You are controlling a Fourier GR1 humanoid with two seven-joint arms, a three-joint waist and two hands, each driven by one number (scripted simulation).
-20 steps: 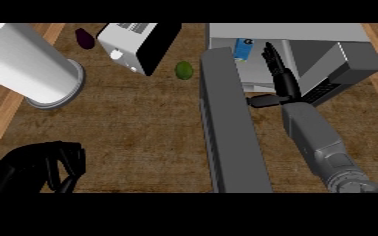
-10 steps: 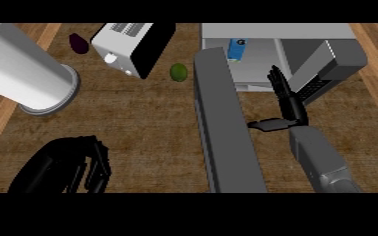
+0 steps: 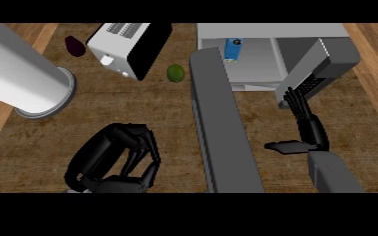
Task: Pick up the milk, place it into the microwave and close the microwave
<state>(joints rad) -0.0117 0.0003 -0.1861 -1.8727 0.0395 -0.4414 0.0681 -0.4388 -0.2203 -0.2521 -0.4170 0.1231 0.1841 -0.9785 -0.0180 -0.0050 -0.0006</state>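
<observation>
A blue milk carton [image 3: 232, 49] stands inside the open microwave [image 3: 295, 31]. The right hand [image 3: 304, 125], fingers straight and holding nothing, lies between the opening and the swung-out door [image 3: 221, 130]. The left hand [image 3: 118, 155], at lower left, is curled and empty. Closing the microwave likely means withdrawing the right hand, then pushing the door's outer face.

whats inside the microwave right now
The blue milk carton stands on the microwave floor, toward the left. The right of the cavity is covered by its grey side panel.

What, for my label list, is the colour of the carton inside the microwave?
The small milk carton is blue, seen in head view.
</observation>
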